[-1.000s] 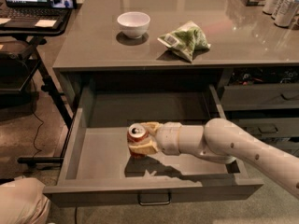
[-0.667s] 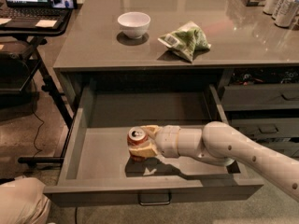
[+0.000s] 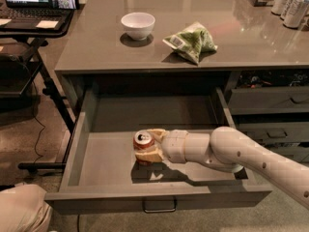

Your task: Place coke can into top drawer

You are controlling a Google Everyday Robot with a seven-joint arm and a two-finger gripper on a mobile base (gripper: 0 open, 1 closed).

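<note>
Below the grey bench the drawer stands open; inside it, the hand is letting go of the upright can, a finger on either side.

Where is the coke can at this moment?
Camera view: the coke can stands inside the open top drawer, near its middle, being released by the gripper reaching in from the picture's right.

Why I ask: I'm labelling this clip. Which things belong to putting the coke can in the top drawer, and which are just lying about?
Job: coke can, being released inside the open top drawer by the hand, which reaches in from the right.
Lying about: white bowl, green bag and pale cans on the counter; laptop at far left.
</note>
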